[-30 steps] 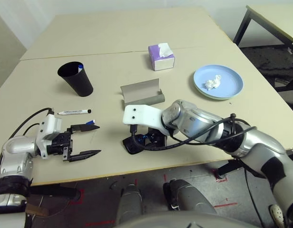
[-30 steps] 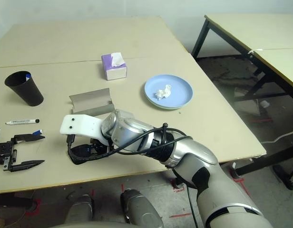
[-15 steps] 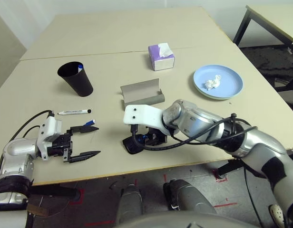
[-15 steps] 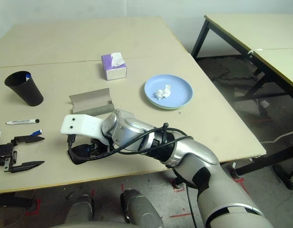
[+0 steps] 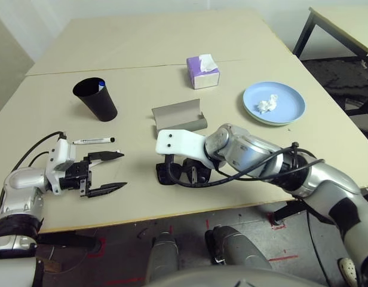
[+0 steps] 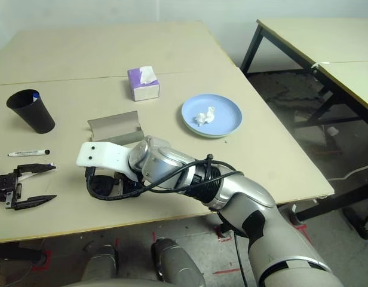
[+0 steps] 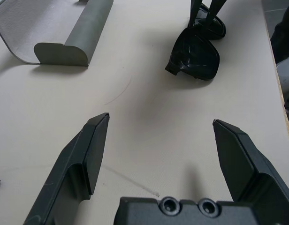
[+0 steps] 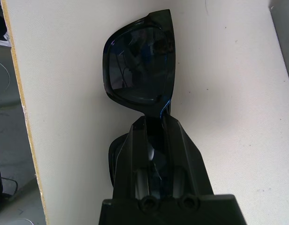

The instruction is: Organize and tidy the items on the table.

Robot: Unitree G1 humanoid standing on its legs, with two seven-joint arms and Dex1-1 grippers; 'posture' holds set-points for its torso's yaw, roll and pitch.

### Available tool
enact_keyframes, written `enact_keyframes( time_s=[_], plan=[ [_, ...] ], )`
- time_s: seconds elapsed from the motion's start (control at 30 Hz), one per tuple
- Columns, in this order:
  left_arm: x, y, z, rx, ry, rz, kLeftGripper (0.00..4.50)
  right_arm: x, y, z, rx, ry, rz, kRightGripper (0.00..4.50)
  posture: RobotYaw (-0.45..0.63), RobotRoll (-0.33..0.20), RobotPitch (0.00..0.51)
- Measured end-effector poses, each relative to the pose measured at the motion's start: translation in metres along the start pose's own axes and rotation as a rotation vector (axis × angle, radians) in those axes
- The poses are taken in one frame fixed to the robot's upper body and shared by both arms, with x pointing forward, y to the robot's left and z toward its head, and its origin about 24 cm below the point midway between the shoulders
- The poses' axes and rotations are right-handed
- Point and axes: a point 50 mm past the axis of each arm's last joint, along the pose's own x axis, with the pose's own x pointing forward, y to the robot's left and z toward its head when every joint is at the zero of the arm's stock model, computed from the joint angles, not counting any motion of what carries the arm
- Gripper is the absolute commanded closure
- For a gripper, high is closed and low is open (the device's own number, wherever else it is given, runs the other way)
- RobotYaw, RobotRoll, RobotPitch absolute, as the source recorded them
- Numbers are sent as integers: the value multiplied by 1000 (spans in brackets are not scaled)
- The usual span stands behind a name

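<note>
Sunglasses (image 8: 140, 70) near the tabletop's (image 5: 142, 72) front edge, pinched at the bridge by the right gripper (image 8: 154, 124), fingers closed on the frame. Likely light, stiff plastic with slick, scratch-prone lenses, so the bridge looks the safest hold. Right forearm reaches across along the front edge, wrist bent down. Left gripper (image 5: 103, 173) hovers low toward the front-left corner, fingers spread, empty. Open glasses case (image 5: 179, 116) sits behind, mid-table.

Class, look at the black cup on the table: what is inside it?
A blue-capped marker tip pokes above the rim of the black cup. The cup wall hides the rest of the marker and anything else inside.
</note>
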Motion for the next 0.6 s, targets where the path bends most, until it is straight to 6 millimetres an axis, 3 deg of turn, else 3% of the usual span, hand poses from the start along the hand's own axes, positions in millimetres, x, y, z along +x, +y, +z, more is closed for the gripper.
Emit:
enact_keyframes(
  time_s=[0.3, 0.6],
  plan=[
    [1, -1, -1, -4, -1, -3, 0, -6, -6, -3, -90, 48, -2, 4334, -89, 0, 128],
    [4, -4, -2, -7, 1, -21, 0, -23, -38, 16, -183, 48, -116, 4334, -105, 0, 125]
  ],
)
